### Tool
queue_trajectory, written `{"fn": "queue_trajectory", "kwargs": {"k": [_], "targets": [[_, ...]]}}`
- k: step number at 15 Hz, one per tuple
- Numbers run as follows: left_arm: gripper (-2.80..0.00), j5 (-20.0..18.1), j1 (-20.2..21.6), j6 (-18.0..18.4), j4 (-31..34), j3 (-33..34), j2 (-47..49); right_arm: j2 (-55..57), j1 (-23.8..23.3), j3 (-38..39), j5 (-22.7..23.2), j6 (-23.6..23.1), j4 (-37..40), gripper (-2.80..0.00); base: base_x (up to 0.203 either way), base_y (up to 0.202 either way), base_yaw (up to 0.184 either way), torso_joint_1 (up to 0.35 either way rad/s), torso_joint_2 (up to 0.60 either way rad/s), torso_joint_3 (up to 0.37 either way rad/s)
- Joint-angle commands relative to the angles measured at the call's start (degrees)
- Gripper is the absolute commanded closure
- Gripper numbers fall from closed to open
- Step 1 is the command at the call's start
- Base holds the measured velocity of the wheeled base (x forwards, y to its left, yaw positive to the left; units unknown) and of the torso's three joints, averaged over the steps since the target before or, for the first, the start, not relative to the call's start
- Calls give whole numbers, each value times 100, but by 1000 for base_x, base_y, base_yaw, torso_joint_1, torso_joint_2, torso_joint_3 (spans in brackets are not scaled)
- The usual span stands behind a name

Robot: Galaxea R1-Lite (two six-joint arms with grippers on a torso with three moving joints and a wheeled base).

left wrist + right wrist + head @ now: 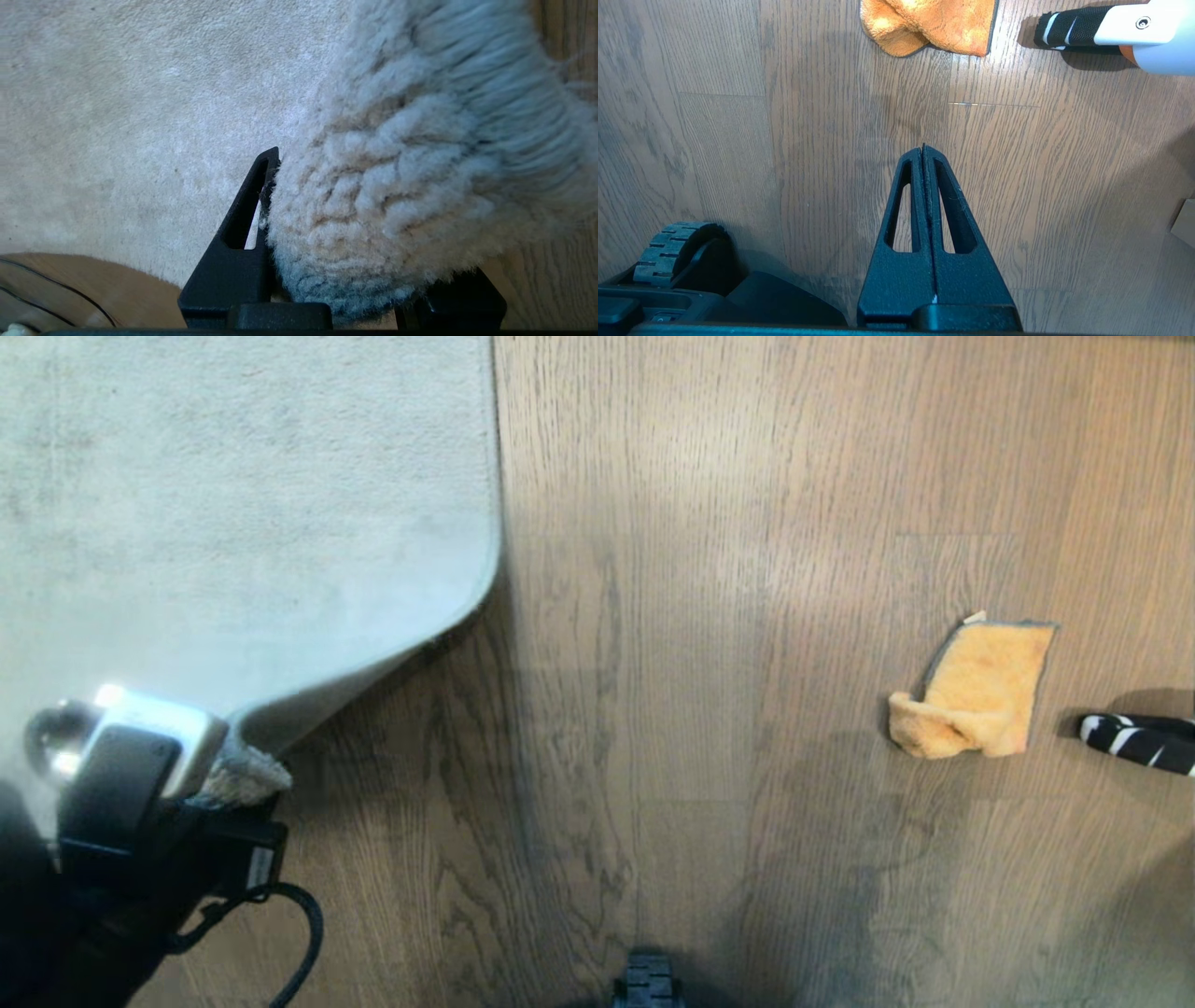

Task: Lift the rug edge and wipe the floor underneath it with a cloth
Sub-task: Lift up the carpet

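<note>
The pale grey rug point(233, 504) covers the left of the floor point(653, 691). Its near corner is raised off the planks, and the rug edge point(373, 674) curves up from the floor into my left gripper point(238, 784), at the lower left. In the left wrist view the left gripper point(345, 196) is shut on a thick fold of the rug edge point(402, 186); one black finger point(252, 210) shows and the other is hidden behind the pile. The orange cloth point(976, 691) point(931, 23) lies crumpled on bare floor to the right. My right gripper point(923, 151) hangs shut and empty above the floor.
A black-and-white striped tip point(1139, 742) of a white-handled tool point(1134, 28) lies just right of the cloth. A wheel of my base point(647, 985) point(672, 252) sits at the near edge. A black cable point(303, 933) hangs from the left arm.
</note>
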Motion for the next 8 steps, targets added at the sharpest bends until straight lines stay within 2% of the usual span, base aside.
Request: {"fn": "queue_trajectory", "kwargs": {"k": [1,5,6,8], "targets": [[0,32,5,10,453,100,-1062,-2,0,0,3,-3,-3,0,0,0,0,0,0,0],[0,221,13,3,1581,121,-2370,-2,0,0,3,-3,-3,0,0,0,0,0,0,0],[0,426,1,1,1735,118,-2516,-2,1,0,3,-3,-3,0,0,0,0,0,0,0],[0,478,-9,14,1726,20,-2539,-2,1,0,3,-3,-3,0,0,0,0,0,0,0]]}}
